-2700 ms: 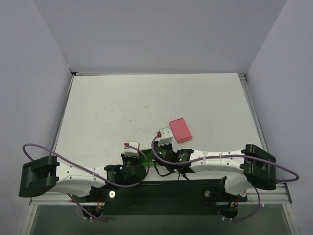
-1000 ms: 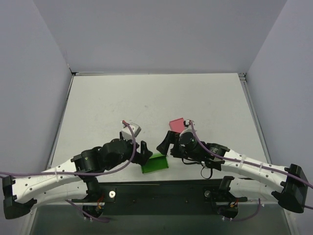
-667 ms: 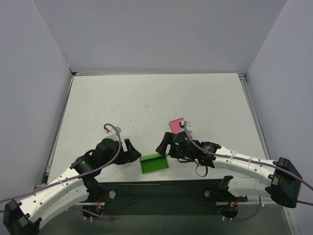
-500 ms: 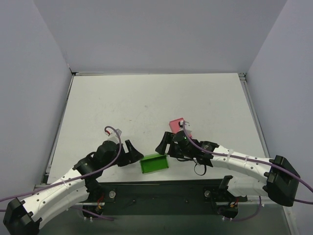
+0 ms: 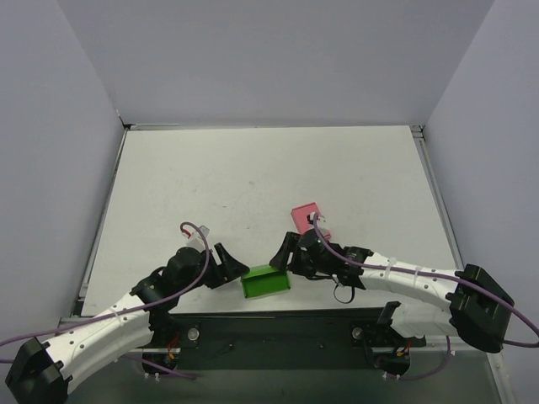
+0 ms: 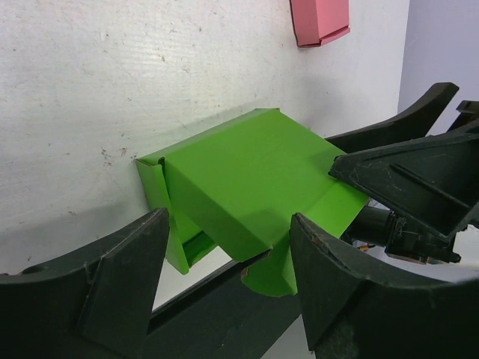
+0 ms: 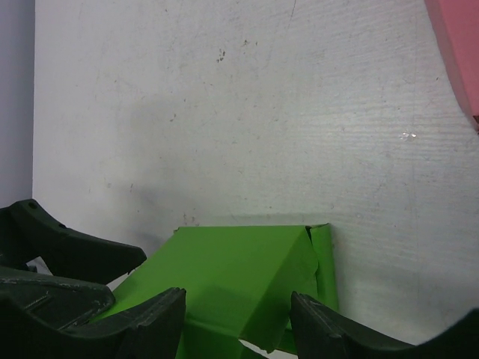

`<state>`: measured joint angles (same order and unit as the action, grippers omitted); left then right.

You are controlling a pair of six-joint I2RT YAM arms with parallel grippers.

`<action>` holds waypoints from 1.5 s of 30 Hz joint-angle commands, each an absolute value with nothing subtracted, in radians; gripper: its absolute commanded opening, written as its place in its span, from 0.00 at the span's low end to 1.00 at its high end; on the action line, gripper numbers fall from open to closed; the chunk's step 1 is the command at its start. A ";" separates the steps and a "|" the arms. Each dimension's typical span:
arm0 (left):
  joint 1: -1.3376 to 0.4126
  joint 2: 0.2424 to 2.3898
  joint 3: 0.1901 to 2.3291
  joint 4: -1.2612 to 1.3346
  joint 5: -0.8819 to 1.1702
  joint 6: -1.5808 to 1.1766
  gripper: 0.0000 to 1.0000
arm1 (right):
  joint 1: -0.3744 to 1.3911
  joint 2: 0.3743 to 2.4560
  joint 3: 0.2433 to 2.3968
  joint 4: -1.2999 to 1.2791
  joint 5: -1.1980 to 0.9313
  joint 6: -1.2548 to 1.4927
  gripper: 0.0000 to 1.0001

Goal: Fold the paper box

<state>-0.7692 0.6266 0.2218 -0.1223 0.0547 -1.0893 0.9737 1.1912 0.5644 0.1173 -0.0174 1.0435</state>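
Your left gripper (image 6: 229, 224) stands wide, fingers flanking one end of the paper box (image 6: 247, 179); you cannot tell whether either pad touches card. Your right gripper (image 7: 238, 299) is spread too, and the box's upper right corner is hidden behind its fingers. The box sits at the table's (image 5: 253, 177) near edge between both grippers. Beyond, the pink box (image 5: 305, 215) is partly covered by the right wrist.
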 commanded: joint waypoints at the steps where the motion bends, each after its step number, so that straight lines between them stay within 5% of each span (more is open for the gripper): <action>1: -0.764 0.620 0.210 -0.018 0.090 -1.111 0.72 | 0.966 1.215 0.548 0.184 -0.049 1.071 0.56; 12: -0.762 0.644 0.175 0.055 0.120 -1.111 0.59 | 0.966 1.265 0.523 0.245 -0.075 1.107 0.55; 32: -0.764 0.678 0.199 0.002 0.066 -1.020 0.62 | 0.966 1.345 0.503 0.354 -0.121 1.141 0.43; 45: -0.718 0.770 0.409 -0.192 0.072 -0.703 0.78 | 0.966 1.116 0.548 0.054 0.040 0.986 0.71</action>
<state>-0.7521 0.7448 0.3481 -0.1455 0.0467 -0.8272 0.9737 1.2293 0.5072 0.2176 -0.0563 1.0515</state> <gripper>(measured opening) 0.773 0.700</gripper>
